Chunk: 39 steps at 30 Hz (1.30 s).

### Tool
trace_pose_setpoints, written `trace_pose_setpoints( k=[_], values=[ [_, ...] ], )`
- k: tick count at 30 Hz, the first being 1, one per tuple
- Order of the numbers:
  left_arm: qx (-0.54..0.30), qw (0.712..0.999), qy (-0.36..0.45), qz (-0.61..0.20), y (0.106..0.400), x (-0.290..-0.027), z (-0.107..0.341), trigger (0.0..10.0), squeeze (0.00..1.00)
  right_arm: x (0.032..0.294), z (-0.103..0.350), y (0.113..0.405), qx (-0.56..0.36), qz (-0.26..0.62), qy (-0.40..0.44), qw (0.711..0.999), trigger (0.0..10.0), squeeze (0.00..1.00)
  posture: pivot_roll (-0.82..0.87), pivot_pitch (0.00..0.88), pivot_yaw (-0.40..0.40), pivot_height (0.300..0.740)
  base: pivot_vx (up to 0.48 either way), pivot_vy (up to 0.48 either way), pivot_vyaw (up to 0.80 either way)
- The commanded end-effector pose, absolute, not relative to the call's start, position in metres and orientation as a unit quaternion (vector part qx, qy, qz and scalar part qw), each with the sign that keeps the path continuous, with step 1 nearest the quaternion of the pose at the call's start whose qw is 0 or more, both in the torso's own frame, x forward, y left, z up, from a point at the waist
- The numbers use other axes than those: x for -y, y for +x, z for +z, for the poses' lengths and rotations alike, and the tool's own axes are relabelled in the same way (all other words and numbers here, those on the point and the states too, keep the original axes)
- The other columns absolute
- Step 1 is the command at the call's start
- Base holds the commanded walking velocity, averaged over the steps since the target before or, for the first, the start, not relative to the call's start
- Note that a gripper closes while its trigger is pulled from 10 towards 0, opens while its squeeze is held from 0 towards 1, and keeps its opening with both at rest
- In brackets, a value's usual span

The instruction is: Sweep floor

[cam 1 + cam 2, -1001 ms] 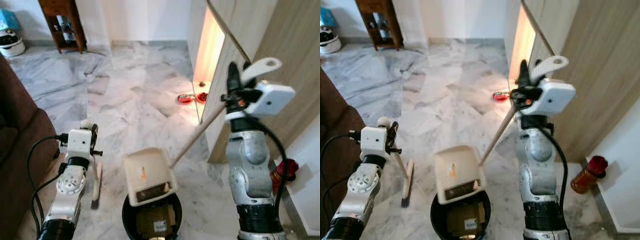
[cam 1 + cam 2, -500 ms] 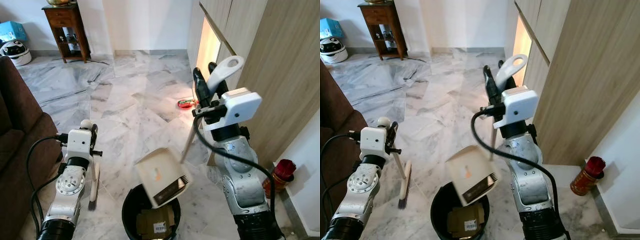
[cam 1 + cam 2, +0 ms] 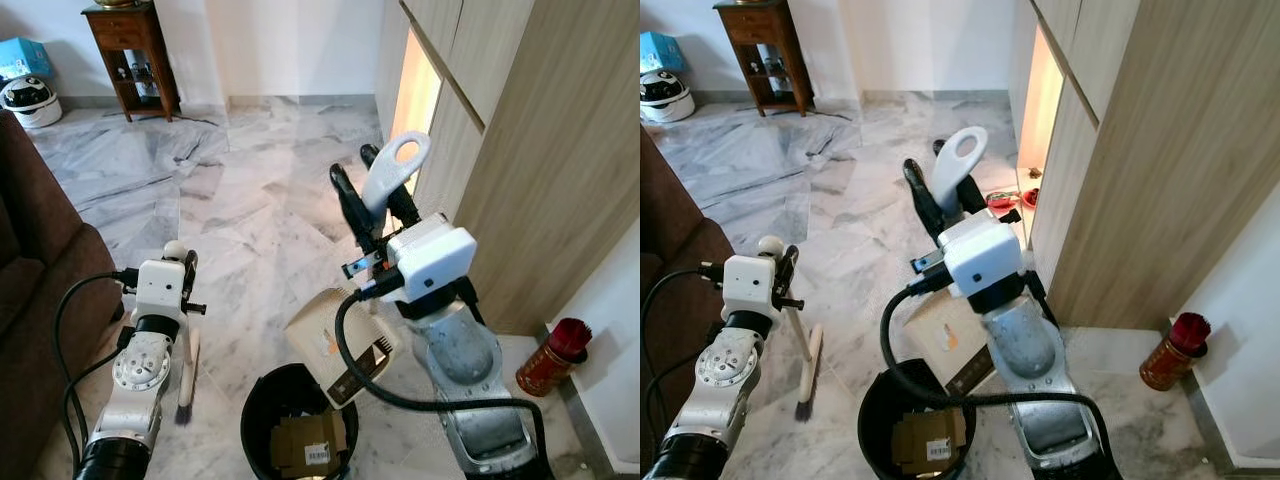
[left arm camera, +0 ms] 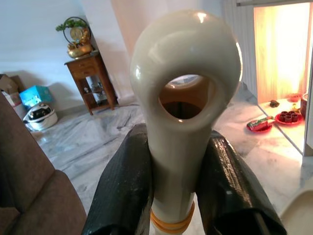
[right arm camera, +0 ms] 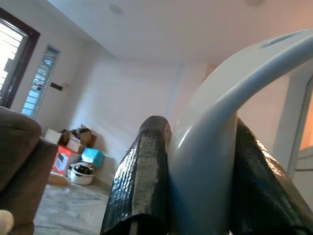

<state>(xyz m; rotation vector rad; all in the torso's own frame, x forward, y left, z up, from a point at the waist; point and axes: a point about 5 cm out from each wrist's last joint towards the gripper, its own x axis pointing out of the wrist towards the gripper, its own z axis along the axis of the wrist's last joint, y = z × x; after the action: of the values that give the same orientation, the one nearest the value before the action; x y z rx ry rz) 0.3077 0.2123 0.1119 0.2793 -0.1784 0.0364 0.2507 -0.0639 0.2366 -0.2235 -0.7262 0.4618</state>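
I had the right gripper clamped on the white looped handle of the cream plastic dustpan, its black fingers pressed on either side of the handle. The pan hung tilted, mouth down, right over the rim of the round black waste bin, so I judged this was the emptying step: dirt meant to slide into the bin. Cardboard scraps already lay inside the bin. My left gripper held the cream ring-ended handle of the short broom, fingers tight round the shaft; the bristle end rested on the grey-veined marble floor just beside the bin, on the brown sofa side, parked while the pan tipped. A red canister stood well apart from the bin, against the wooden cabinet.
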Motion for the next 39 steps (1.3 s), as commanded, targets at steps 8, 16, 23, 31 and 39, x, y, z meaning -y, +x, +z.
trace_pose_setpoints(
  k=[8, 16, 23, 31, 39],
  values=[
    [0.124, 0.982, 0.143, 0.008, 0.314, -0.206, 0.125, 10.0, 0.00, 0.056, 0.252, 0.228, 0.392, 0.234, -0.144, 0.878, 10.0, 0.00, -0.03, 0.000, 0.046, 0.740, 0.000, 0.000, 0.00],
    [0.125, 0.982, 0.141, 0.006, 0.317, -0.204, 0.125, 10.0, 0.00, 0.056, 0.244, 0.229, 0.362, 0.212, -0.140, 0.897, 10.0, 0.00, -0.05, 0.000, 0.047, 0.740, 0.000, 0.000, 0.00],
    [0.129, 0.983, 0.131, 0.007, 0.317, -0.198, 0.124, 10.0, 0.00, 0.102, 0.228, 0.263, 0.301, 0.072, -0.118, 0.944, 10.0, 0.00, -0.04, 0.000, 0.032, 0.740, 0.000, 0.000, 0.00],
    [0.127, 0.983, 0.129, 0.009, 0.315, -0.198, 0.121, 10.0, 0.00, 0.144, 0.232, 0.276, 0.296, -0.029, -0.112, 0.948, 10.0, 0.00, -0.04, 0.000, 0.022, 0.740, 0.000, 0.000, 0.00],
    [0.129, 0.984, 0.124, 0.009, 0.312, -0.196, 0.119, 10.0, 0.00, 0.172, 0.222, 0.282, 0.284, -0.090, -0.126, 0.946, 10.0, 0.00, -0.03, 0.000, 0.017, 0.740, 0.000, 0.000, 0.00]
  ],
)
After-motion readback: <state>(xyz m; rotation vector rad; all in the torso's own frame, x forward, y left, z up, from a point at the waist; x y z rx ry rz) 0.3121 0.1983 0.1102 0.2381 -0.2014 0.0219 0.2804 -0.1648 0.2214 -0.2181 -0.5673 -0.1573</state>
